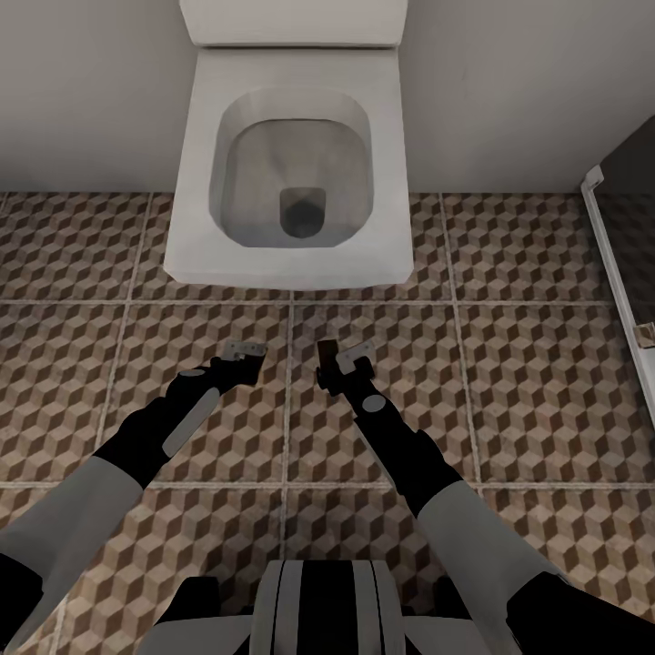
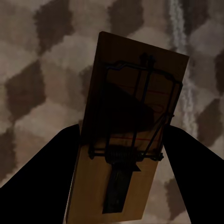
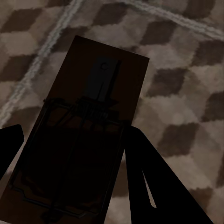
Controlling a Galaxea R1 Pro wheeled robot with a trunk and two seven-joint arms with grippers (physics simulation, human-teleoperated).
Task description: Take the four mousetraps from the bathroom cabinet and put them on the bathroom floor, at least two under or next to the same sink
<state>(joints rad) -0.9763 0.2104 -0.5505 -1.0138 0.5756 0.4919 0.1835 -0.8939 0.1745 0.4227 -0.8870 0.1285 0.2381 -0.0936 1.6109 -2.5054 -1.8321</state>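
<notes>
I am looking down at the bathroom floor (image 1: 509, 364), its cube-patterned tiles spreading under both my arms, with a white square toilet (image 1: 291, 164) straight ahead against the pale wall (image 1: 82, 91). At the far right edge runs a white frame (image 1: 611, 264) beside a dark panel (image 1: 632, 164); what it belongs to I cannot tell.

My left gripper (image 1: 242, 357) reaches forward above the tiles just short of the toilet. In my left wrist view its 2 fingers (image 2: 42, 163) press on the long sides of a mousetrap (image 2: 135, 88), a tan wooden board with dark wire and a faint red mark, so that gripper is clamped on it.

My right gripper (image 1: 341, 362) sits just beside the left one, near the same grout line. In my right wrist view another mousetrap (image 3: 88, 116) lies between its fingers (image 3: 149, 177), heavily shadowed, with its wire bar and metal tab facing the camera; the fingers are closed against its edges. Both traps are held above the floor, not lying on it
</notes>
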